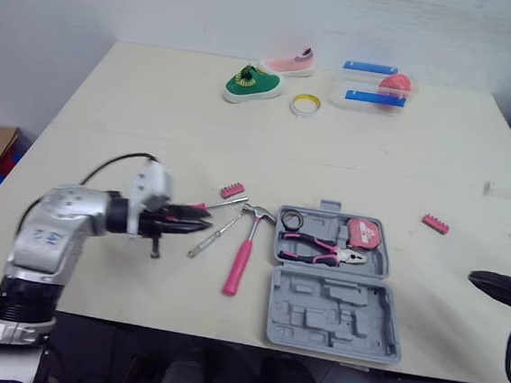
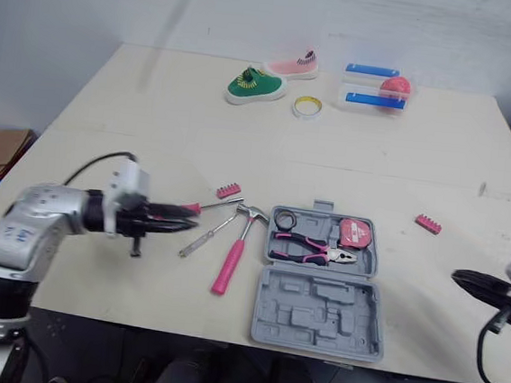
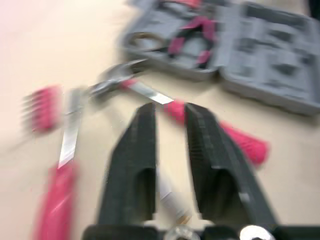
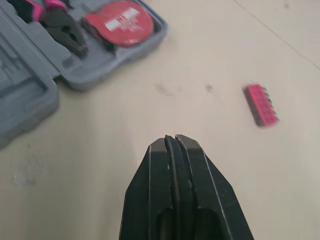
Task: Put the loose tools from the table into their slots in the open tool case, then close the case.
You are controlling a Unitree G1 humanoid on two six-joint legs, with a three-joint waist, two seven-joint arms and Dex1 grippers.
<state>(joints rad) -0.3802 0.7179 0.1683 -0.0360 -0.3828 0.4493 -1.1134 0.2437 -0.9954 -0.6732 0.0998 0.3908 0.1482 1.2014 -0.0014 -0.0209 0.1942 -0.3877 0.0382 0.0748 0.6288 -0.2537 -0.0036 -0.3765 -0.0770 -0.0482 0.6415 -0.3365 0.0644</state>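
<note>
The grey plastic tool case (image 1: 335,303) lay open on the beige table (image 1: 156,100). Left of the case, the pink-handled hammer (image 1: 242,254), a pale-handled screwdriver (image 1: 207,238) and a pink-handled screwdriver (image 1: 218,204) lay close together. Because of this crowding, a closing grasp would likely have nudged a neighbouring tool or pinched two at once. A grip far from the middle of a handle could also have let the tool swing.

The left gripper (image 1: 196,223), left of the case, had its fingers parted narrowly. The pale screwdriver lay on the table below them, and nothing was between them. The right gripper (image 4: 171,141), right of the case, was clenched on nothing.
</note>
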